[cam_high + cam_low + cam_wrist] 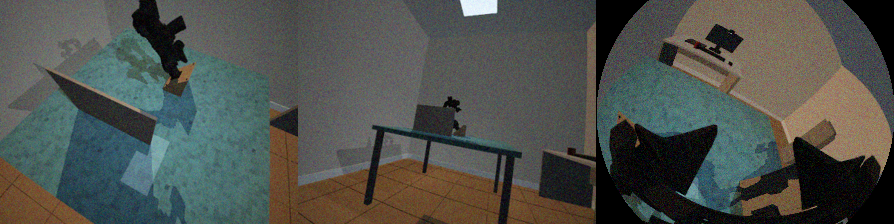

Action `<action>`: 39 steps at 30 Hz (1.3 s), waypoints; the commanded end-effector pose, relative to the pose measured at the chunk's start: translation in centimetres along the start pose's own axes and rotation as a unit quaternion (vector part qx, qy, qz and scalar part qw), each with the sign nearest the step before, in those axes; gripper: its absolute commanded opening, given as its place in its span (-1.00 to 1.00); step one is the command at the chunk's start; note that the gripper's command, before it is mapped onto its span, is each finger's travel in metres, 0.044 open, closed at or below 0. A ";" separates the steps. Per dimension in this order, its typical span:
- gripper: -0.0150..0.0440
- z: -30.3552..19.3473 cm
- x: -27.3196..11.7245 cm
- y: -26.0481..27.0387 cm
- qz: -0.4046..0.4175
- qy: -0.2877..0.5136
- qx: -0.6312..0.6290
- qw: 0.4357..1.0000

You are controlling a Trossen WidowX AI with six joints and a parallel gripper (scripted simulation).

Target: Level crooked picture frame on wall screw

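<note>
The picture frame, the screw and the notched strip do not show in any view. An upright panel (107, 115) (433, 119) stands on the teal table (233, 111) (483, 144) (671, 95). The top and exterior views show its dark back, so whatever hangs on its other side is hidden. My gripper (756, 136) is open in the wrist view, its two black fingers wide apart with nothing between them. My arm (161, 42) (451, 103) rises beyond the panel; its fingers cannot be made out in the top and exterior views. How the frame hangs cannot be told.
My arm's base stands on a tan mount (186, 72) (460, 130) beyond the panel. A separate desk (565, 179) stands off to the side, with a monitor (724, 39) on it in the wrist view. Room walls rise behind the table.
</note>
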State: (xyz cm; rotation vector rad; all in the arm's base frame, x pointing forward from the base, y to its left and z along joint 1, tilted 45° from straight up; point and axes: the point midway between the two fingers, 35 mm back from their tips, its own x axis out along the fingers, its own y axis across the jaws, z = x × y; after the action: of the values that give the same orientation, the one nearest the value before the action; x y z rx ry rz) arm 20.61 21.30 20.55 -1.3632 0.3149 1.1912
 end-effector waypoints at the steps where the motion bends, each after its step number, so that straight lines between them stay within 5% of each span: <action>1: 0.78 -0.2 -0.1 -0.1 -0.004 0.000 0.009 1.000; 5: 0.42 -3.9 -2.4 -1.4 -0.085 -0.005 0.194 0.977; 9: 0.39 -8.0 -5.4 -2.0 -0.186 -0.032 0.392 0.900; 16: 0.39 -13.8 -10.8 -0.9 -0.350 -0.132 0.633 0.678; 24: 0.39 -17.1 -15.2 1.4 -0.456 -0.263 0.720 0.452; 39: 0.39 -17.2 -15.4 1.6 -0.461 -0.270 0.721 0.441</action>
State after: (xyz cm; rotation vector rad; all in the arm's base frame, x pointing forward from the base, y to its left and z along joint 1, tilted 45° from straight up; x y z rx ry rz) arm 20.49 -0.73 26.94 0.4852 0.0078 0.0235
